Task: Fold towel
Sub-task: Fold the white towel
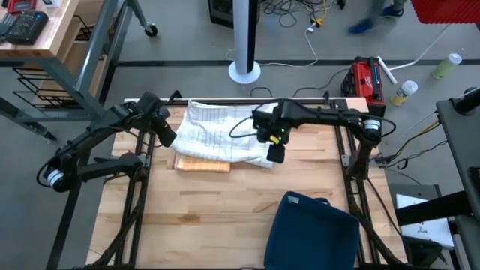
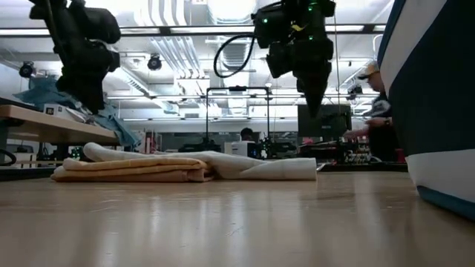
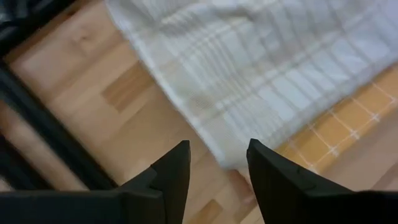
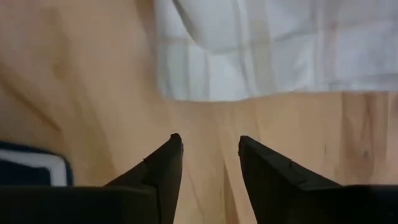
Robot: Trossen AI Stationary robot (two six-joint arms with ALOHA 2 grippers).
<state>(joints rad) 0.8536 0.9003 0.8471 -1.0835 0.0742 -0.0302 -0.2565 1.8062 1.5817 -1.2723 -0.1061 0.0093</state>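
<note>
Lying rumpled, the white plaid towel (image 1: 221, 133) overlaps an orange layer.

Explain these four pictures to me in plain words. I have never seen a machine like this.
This is a robot with two dark arms at a wooden table, each ending in a two-finger gripper. One picture looks straight down from above, one looks level across the tabletop, and two come from cameras on the arms' wrists, looking past their own fingers. On the table lies a white checked towel resting partly on a folded orange cloth; a dark blue bin stands at the near edge. The left gripper hangs open above the towel's left edge. The right gripper hangs open above the table just off the towel's right end. Neither holds anything.
</note>
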